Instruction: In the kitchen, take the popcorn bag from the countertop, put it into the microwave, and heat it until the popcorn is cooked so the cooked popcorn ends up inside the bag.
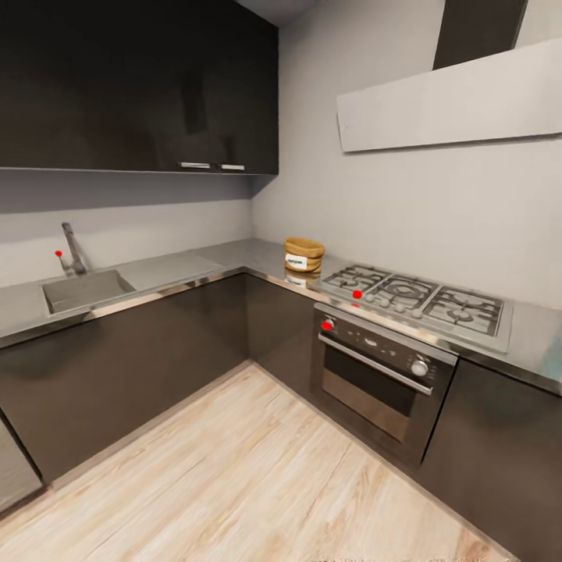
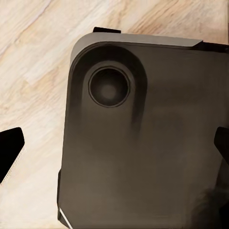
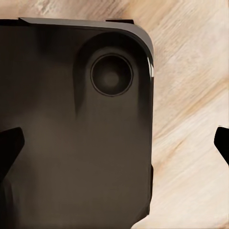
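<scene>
In the head view the popcorn bag, a squat tan sack with a white label, stands upright on the steel-grey countertop in the far corner, just left of the hob. The microwave is out of view. My left gripper is open: its dark fingertips sit wide apart at the picture's edges with nothing between them. My right gripper is open and empty in the same way, its fingertips far apart. Both hang over my own dark base and the plank floor, far from the bag.
A sink with a tap is set in the left worktop. A silver gas hob sits above a dark built-in oven on the right, under a grey hood. Dark wall cabinets hang at the left. Pale wood floor lies between.
</scene>
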Motion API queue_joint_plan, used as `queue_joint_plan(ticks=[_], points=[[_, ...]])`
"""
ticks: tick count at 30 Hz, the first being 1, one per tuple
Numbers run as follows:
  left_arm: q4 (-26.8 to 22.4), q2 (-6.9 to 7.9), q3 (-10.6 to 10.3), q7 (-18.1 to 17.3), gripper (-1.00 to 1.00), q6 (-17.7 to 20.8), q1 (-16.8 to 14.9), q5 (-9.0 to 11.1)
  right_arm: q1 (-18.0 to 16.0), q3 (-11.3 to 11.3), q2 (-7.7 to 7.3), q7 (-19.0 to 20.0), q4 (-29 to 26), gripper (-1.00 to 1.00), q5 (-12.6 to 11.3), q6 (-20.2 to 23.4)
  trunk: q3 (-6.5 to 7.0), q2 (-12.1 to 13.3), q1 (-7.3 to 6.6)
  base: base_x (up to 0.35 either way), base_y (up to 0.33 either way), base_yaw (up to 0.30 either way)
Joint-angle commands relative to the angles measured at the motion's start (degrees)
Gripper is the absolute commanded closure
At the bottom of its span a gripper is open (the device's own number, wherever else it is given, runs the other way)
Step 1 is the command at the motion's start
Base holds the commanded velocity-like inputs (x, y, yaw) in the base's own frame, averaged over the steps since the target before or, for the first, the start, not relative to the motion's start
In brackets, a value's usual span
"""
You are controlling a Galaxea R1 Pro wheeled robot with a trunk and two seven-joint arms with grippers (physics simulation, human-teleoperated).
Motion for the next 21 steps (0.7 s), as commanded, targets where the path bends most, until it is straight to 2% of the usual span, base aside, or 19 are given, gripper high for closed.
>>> queue_joint_plan(ticks=[1, 21], points=[[0.0, -0.01, 0.0, 0.0, -1.00, -0.2, 0.0, 0.5, 0.0, 0.0, 0.00, 0.0, 0.0, -1.00, -0.1, -0.2, -0.04, 0.0, 0.00, 0.000, 0.000, -0.291], [0.0, 0.02, 0.0, 0.0, -1.00, -0.2, 0.0, 0.5, 0.0, 0.0, 0.00, 0.0, 0.0, -1.00, -0.1, -0.2, -0.04, 0.0, 0.00, 0.000, 0.000, -0.291]])
